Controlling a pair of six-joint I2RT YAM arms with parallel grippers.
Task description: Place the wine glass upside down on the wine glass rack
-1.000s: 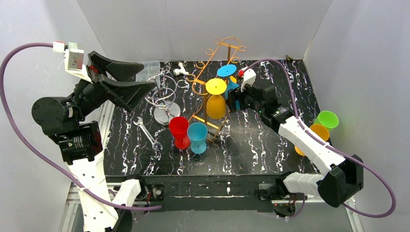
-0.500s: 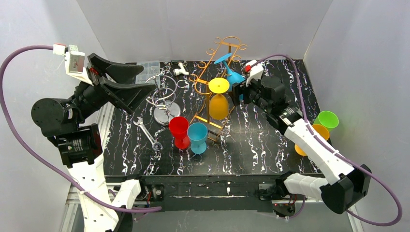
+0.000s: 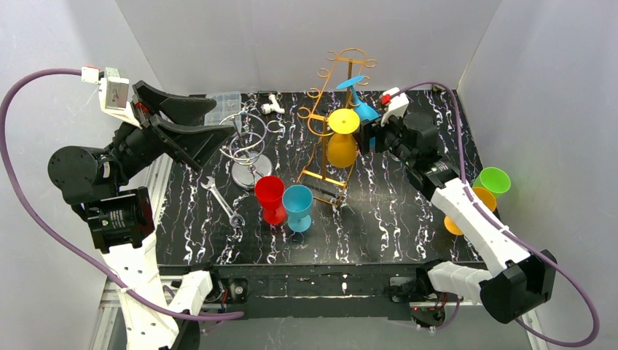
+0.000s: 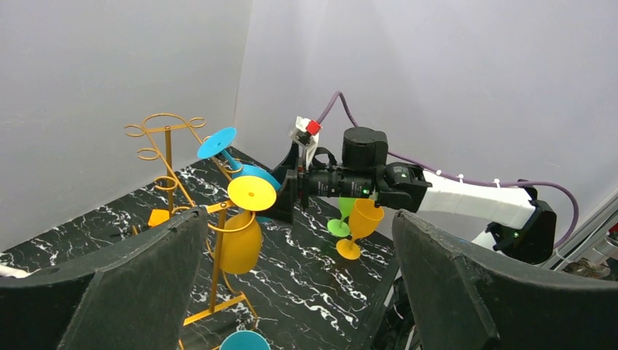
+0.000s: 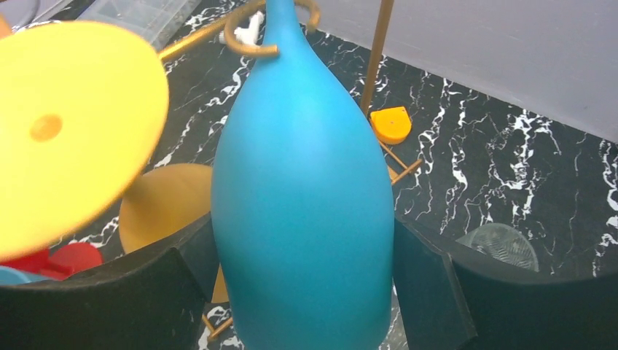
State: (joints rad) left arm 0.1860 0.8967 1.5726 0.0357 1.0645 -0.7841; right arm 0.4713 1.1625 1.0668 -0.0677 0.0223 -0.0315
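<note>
Right arm is stretched out toward the far middle, wrist roughly level. The right gripper [image 5: 302,288] is clamped on the bowl of the blue glass [image 5: 302,197], one finger on each side. The glass is inverted and tilted, foot up and leaning left. Its stem sits inside a hook ring on the rack [image 4: 168,168], just right of the yellow glass [image 3: 342,149] hanging there. Left arm is folded up high at the left edge. The left gripper [image 3: 223,115] is spread wide, holding nothing, pointing right toward the rack.

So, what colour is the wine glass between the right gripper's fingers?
The wine glass is blue; the right wrist view shows it best.
</note>
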